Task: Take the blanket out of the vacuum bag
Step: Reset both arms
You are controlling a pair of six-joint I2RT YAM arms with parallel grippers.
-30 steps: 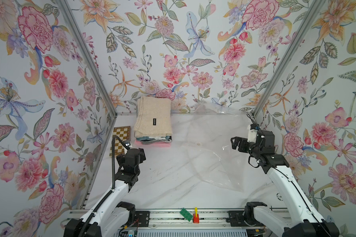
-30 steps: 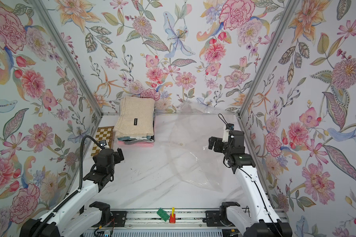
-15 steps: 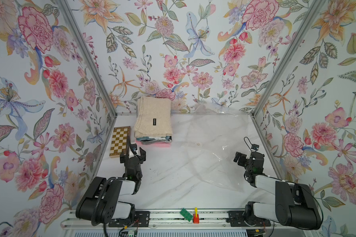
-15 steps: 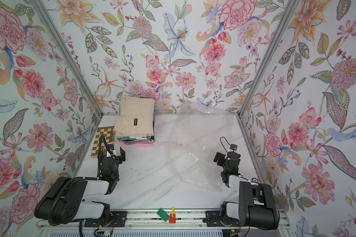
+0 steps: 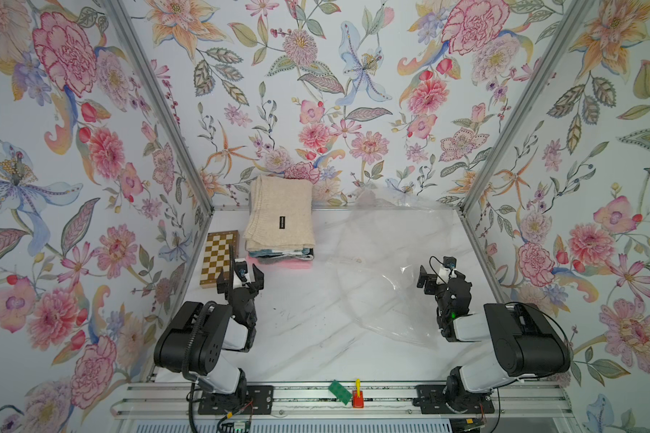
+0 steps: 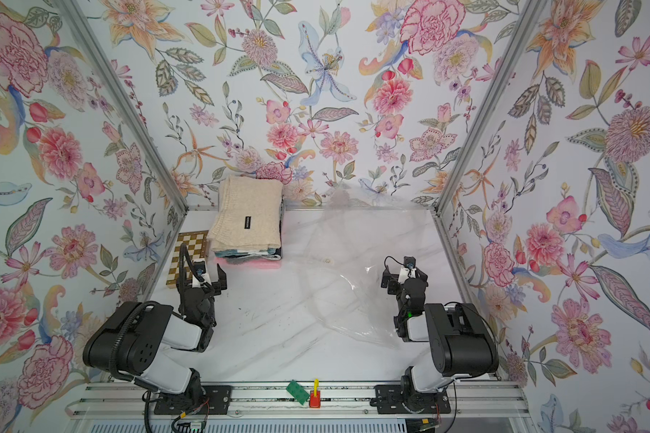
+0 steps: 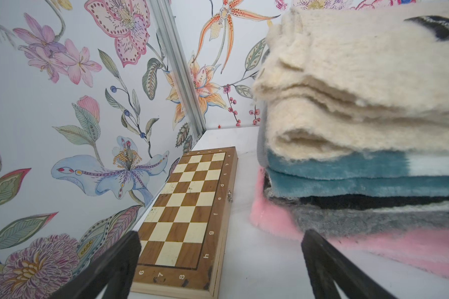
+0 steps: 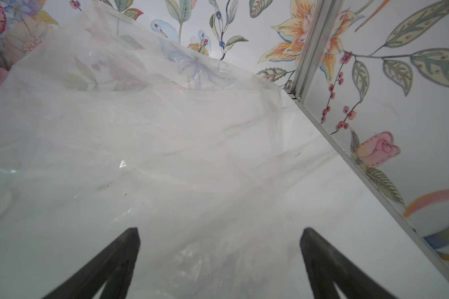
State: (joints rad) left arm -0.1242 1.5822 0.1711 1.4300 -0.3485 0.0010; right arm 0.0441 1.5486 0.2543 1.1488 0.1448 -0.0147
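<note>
A cream folded blanket (image 5: pixel 280 217) (image 6: pixel 248 215) (image 7: pixel 360 90) tops a stack of blue, black, grey and pink ones at the back left, outside the vacuum bag. The clear crinkly vacuum bag (image 5: pixel 376 281) (image 6: pixel 338 285) (image 8: pixel 153 129) lies flat on the right half of the table, with nothing visible inside. My left gripper (image 5: pixel 240 277) (image 6: pixel 202 283) (image 7: pixel 221 236) is open and empty, low in front of the stack. My right gripper (image 5: pixel 441 273) (image 6: pixel 404 275) (image 8: pixel 220 233) is open and empty at the bag's right edge, film beneath it.
A wooden chessboard (image 5: pixel 218 256) (image 6: pixel 188 255) (image 7: pixel 192 202) lies against the left wall beside the stack. A green block (image 5: pixel 338 391) and a small red and yellow piece (image 5: pixel 357 397) sit on the front rail. Floral walls close in three sides.
Both arms have folded back toward the front rail and dropped low over the table. Both grippers stayed open. The bag and the stack have not moved.
</note>
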